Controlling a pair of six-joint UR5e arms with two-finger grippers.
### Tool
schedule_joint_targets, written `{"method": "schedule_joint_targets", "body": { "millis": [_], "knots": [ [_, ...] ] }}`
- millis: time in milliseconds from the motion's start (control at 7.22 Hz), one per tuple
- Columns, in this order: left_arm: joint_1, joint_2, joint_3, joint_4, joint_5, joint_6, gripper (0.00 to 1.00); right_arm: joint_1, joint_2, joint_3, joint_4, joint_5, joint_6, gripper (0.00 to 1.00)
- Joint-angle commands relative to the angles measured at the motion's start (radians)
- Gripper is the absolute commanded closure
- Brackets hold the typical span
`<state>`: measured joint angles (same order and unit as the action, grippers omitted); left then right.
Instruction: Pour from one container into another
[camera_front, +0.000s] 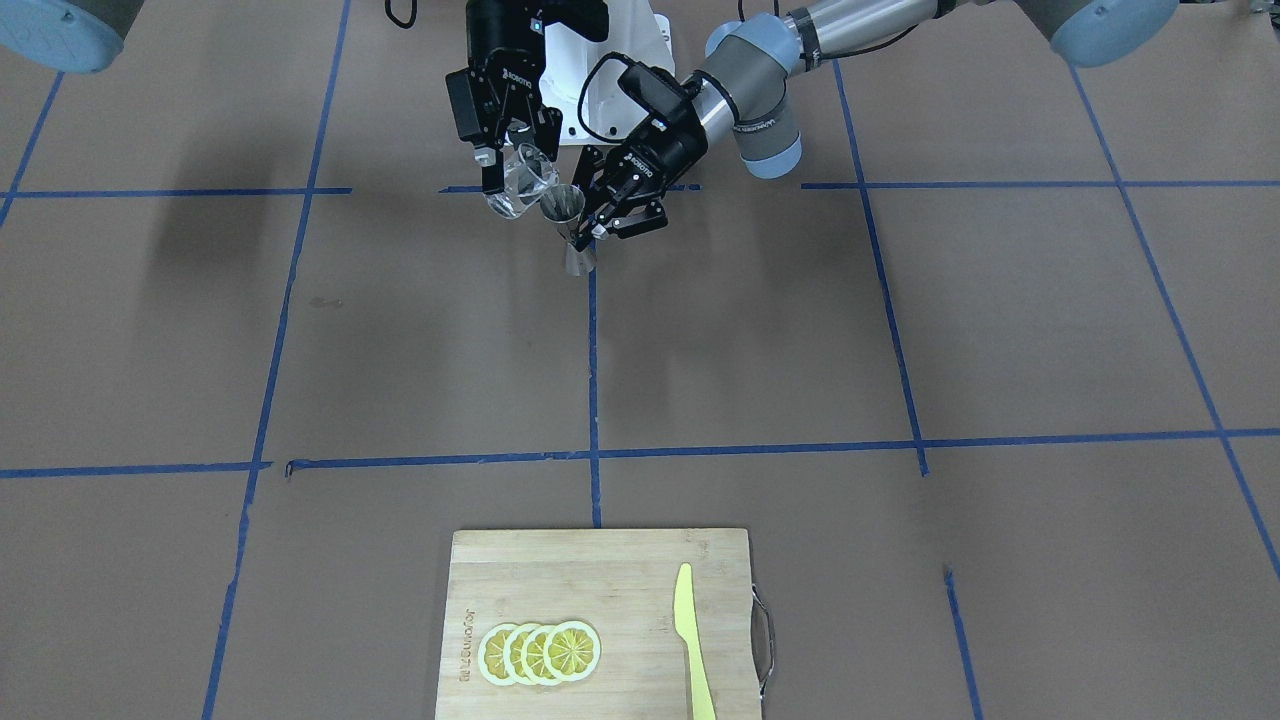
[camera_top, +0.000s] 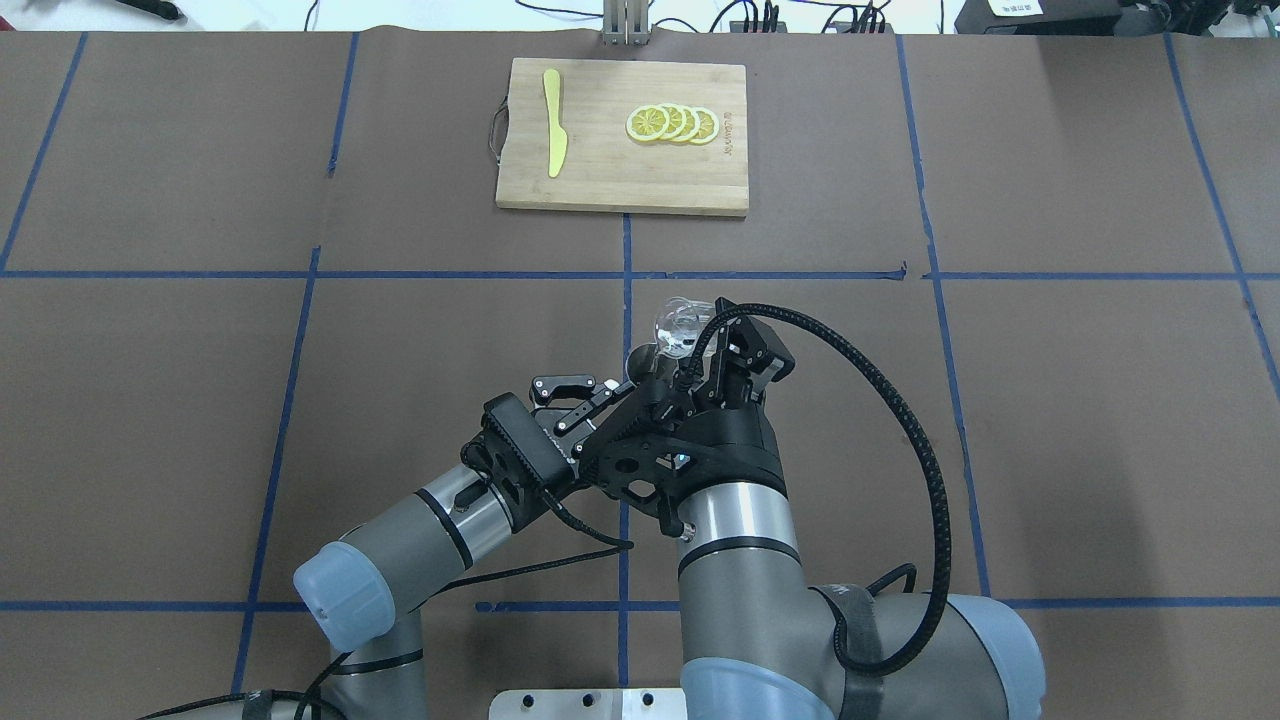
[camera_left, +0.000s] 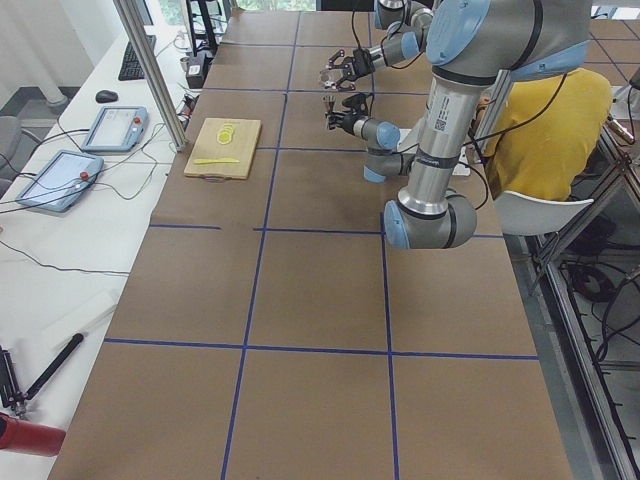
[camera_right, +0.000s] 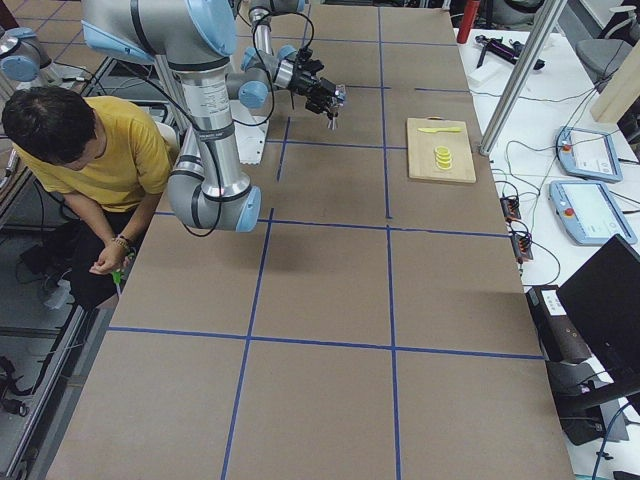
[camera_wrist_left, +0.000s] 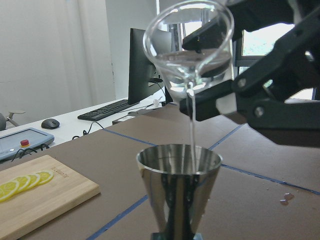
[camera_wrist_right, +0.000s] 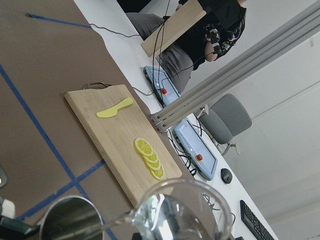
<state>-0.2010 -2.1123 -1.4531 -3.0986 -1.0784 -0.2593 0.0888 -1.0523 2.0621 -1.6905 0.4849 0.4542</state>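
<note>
Over brown table (camera_front: 400, 350), right gripper (camera_front: 518, 168) grips tilted cup (camera_front: 512, 192); left gripper (camera_front: 592, 228) grips jigger (camera_front: 564, 205).

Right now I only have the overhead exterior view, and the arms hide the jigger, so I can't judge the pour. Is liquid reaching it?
Observer: Yes; the left wrist view shows a thin stream falling from the glass cup into the jigger.
Operator: Is the jigger steady?
Observer: The front view shows it upright, the left end effector closed at its waist.
Operator: Anything left in the glass cup?
Observer: Yes, liquid pools in its tilted bowl.
</note>
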Motion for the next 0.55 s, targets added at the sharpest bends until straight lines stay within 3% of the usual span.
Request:
{"method": "schedule_joint_targets", "body": {
  "millis": [0,415],
  "knots": [
    [0.0,-0.002,-0.001,0.0,0.0,0.0,1.0,0.002,0.0,0.001,-0.002,-0.008,-0.032,1.0],
    [0.0,0.0,-0.003,0.0,0.002,0.0,1.0,0.003,-0.002,-0.005,-0.002,-0.023,-0.069,1.0]
  ]
}}
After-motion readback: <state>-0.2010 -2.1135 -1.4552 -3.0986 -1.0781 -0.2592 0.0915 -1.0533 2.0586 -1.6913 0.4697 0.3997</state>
